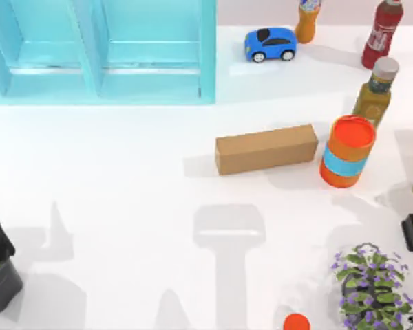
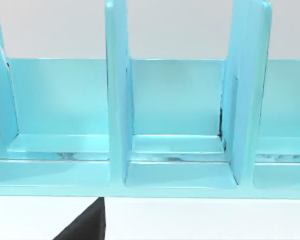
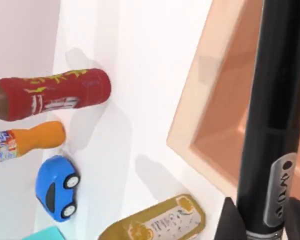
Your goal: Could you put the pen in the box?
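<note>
Pen (image 3: 272,125) and box (image 3: 225,105) cut off by right wrist view's edges.

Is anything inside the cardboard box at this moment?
In the right wrist view the box is open with a bare brown floor; the pen hangs above it, covering part of the inside. In the top view, the plain brown block is not the box.
</note>
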You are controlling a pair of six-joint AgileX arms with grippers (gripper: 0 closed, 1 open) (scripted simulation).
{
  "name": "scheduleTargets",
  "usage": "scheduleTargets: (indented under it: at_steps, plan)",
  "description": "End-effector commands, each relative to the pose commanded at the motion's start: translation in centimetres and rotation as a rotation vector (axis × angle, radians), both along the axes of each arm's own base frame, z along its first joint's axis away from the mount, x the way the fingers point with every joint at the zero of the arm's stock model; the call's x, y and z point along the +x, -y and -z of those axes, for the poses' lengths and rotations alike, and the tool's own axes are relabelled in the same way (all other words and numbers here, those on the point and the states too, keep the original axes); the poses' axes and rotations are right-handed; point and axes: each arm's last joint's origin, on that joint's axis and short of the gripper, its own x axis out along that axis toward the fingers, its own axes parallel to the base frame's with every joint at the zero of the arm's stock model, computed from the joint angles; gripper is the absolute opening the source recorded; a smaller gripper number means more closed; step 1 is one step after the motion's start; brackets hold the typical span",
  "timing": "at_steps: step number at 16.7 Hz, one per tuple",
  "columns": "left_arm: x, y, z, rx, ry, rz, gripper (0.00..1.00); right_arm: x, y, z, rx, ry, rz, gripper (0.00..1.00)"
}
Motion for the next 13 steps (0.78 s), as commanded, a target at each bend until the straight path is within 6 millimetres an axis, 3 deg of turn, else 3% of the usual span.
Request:
scheduleTargets:
  at_steps: [3,7,10,13]
  plan:
    - [0.0,0.0,0.0,0.0,0.0,0.0,1.0,-4.5,4.5,1.5,0.028,-0.036,0.113,0.0]
    - [0.0,0.0,0.0,0.0,0.0,0.0,1.0,-9.3,7.5,3.0,0.073,-0.06,0.224,0.0]
    - [0.0,0.0,0.0,0.0,0.0,0.0,1.0,-10.9,8.2,3.5,0.09,-0.064,0.259,0.0]
    - [0.0,0.0,0.0,0.0,0.0,0.0,1.0,-10.9,8.2,3.5,0.091,-0.064,0.26,0.0]
